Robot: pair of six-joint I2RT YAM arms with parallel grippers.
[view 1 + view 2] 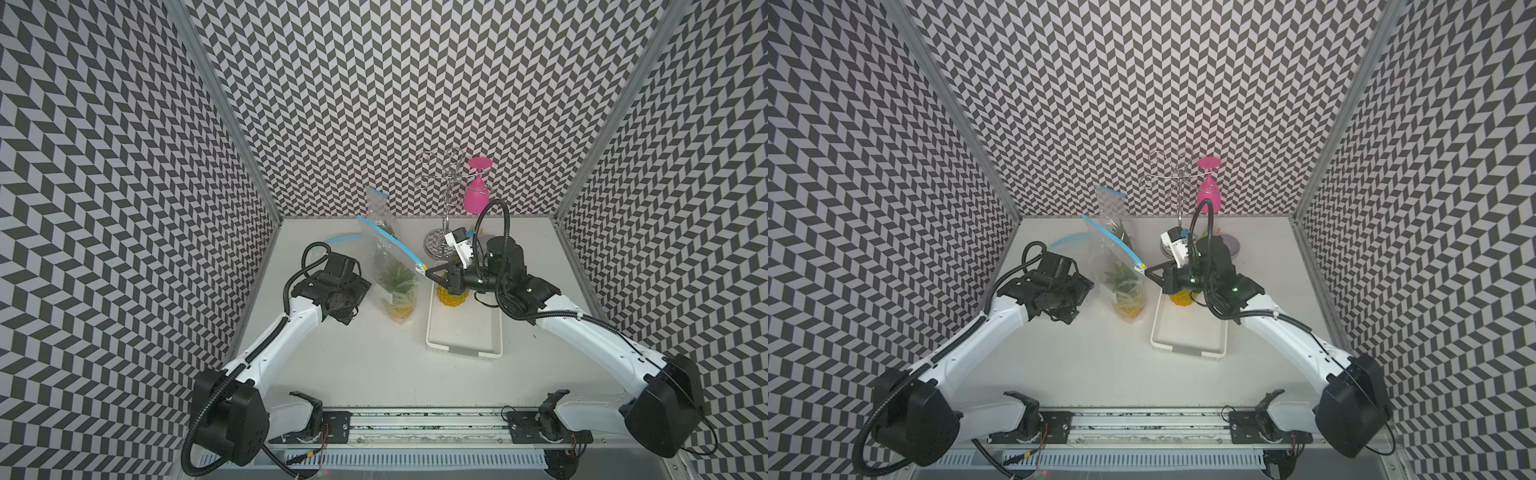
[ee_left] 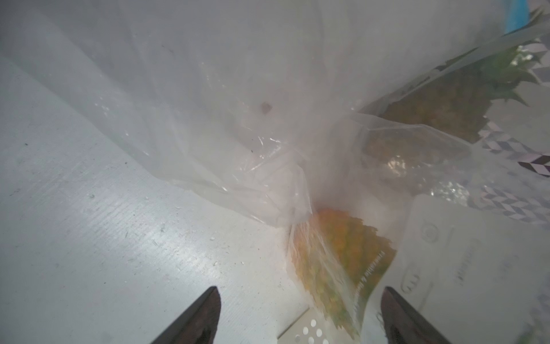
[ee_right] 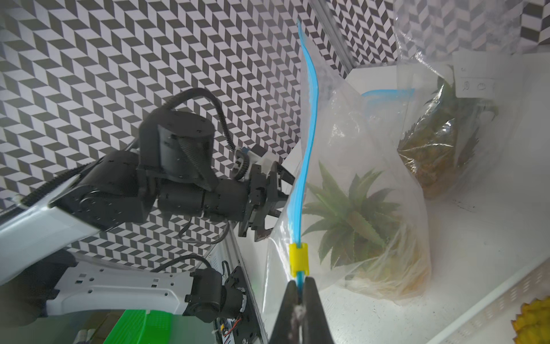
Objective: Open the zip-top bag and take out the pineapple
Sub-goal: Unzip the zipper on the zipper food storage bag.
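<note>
- Clear bag (image 1: 390, 257) stands upright on the surface (image 1: 374, 374) between the 2 arms, with the pineapple (image 3: 357, 214) inside, green crown up.
- Blue zip strip (image 3: 309, 134) runs along the bag's top edge, and the yellow slider (image 3: 298, 258) sits at the end nearest the right arm.
- Right gripper (image 3: 301, 281) is clamped on the strip's tip, just beside the slider, jaws pressed together.
- Left gripper (image 3: 282, 195) is at the bag's opposite side with its jaws spread wide and nothing clamped. Whether it touches the plastic cannot be told.
- In the left wrist view the bag's lower corner lies between the 2 fingers (image 2: 205, 312).
- Rear bag (image 3: 416, 44) holding a 2nd pineapple (image 3: 431, 155) stands behind, near the back wall.
- White tray (image 1: 463, 351) lies just beside the bag on the right arm's side, with a 3rd pineapple (image 1: 451, 297) at its far end, under the right gripper.
- Metal rack (image 1: 446, 195) at the back holds 1 pink glass (image 1: 476, 195) upside down.
</note>
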